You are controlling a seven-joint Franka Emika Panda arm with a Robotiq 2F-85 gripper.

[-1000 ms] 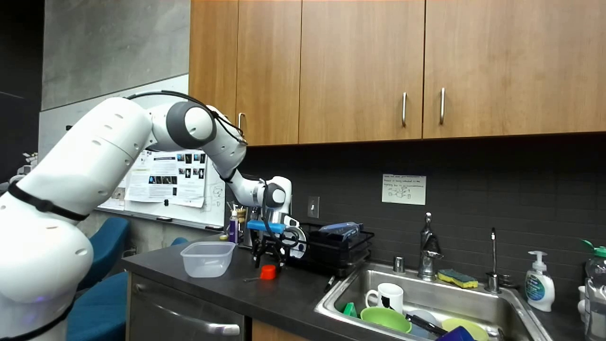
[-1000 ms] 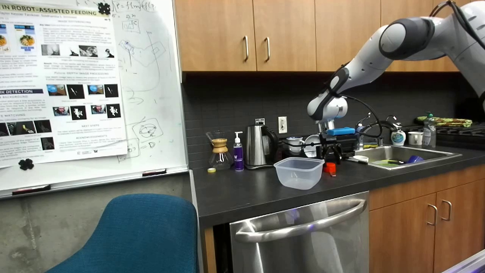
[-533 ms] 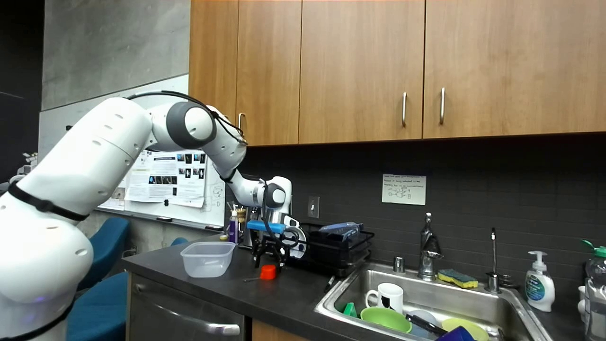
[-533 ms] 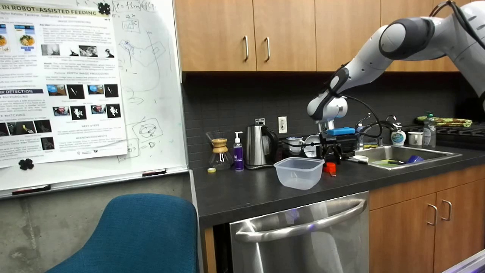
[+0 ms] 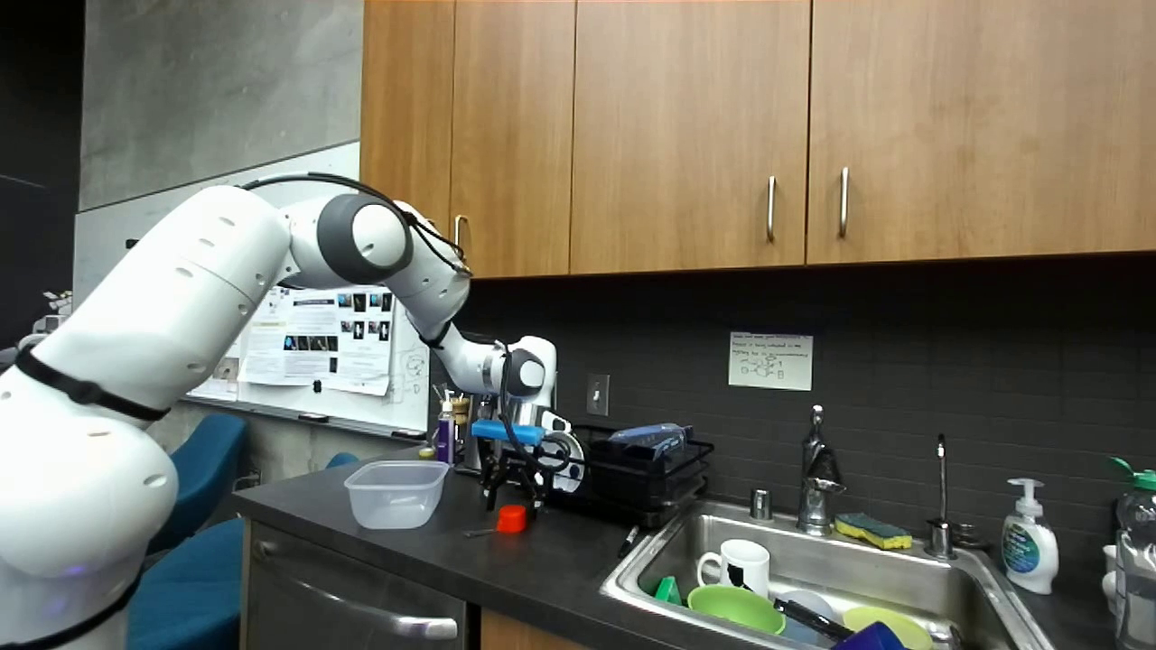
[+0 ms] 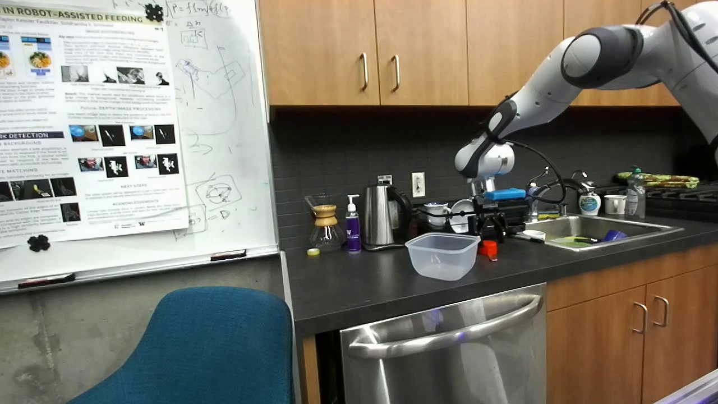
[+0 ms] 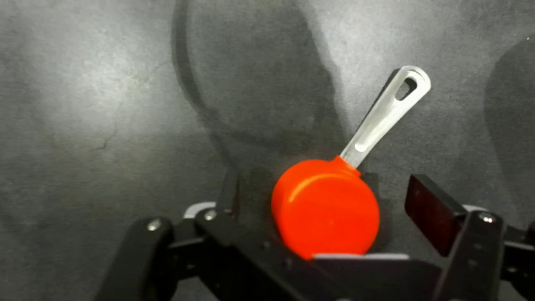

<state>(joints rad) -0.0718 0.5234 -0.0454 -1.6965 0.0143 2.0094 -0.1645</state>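
I've seen no movement at the gripper point(image 7: 328, 202)
Its fingers point(image 7: 434, 215) stand apart, the red cup point(image 7: 334, 221) between them, still unheld.

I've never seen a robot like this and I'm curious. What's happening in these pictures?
The big white thing is a robot arm. At its end is a gripper, a sort of hand with two fingers. The wide pictures come from two cameras standing outside the robot; the close-up comes from one on the arm, looking down. On the dark counter are a red cup with a metal handle, a see-through tub and a kettle. Nothing is held: the fingers are open, one on each side of the cup.
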